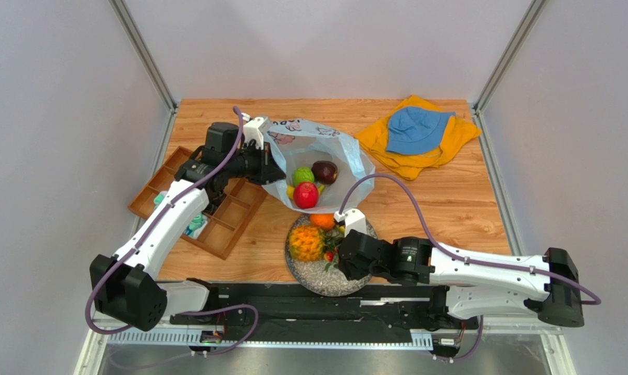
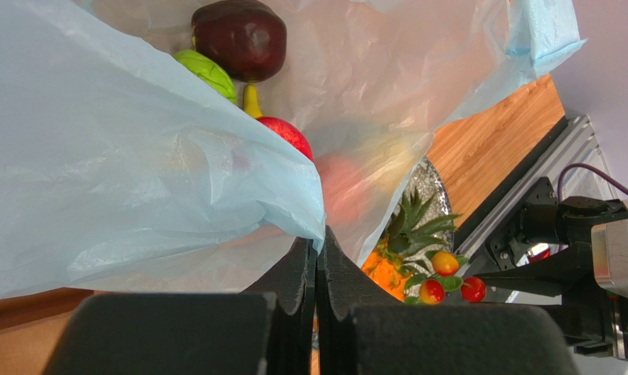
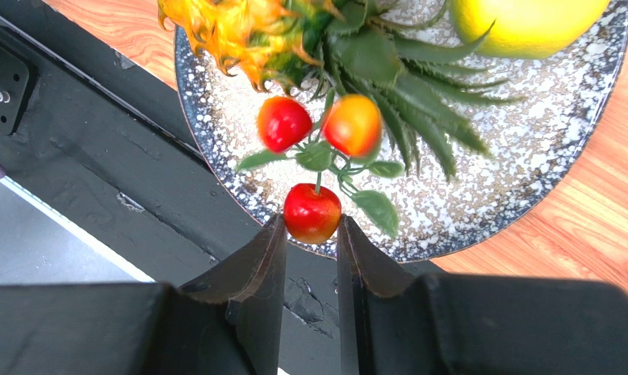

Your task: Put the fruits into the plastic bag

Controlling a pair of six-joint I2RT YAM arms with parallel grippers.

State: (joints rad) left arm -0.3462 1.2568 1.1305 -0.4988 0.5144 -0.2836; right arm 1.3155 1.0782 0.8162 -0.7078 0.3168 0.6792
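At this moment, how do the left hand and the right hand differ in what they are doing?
The left hand is shut flat on the thin edge of the plastic bag; the right hand has its fingers apart, pinching a small red berry between them. The left hand is at the bag's mouth; the right hand is over the near rim of the speckled plate. Both grip something.

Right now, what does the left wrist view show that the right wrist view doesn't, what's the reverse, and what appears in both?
Left wrist only: left end effector shut on the light blue translucent plastic bag at its edge; inside, dark maroon fruit, green cabbage, red apple. Right wrist only: both fingers of the right end effector shut on the leafy red-berry sprig; a clear yellow-green round fruit. Both: small orange-yellow pineapple, that sprig, speckled grey round plate.
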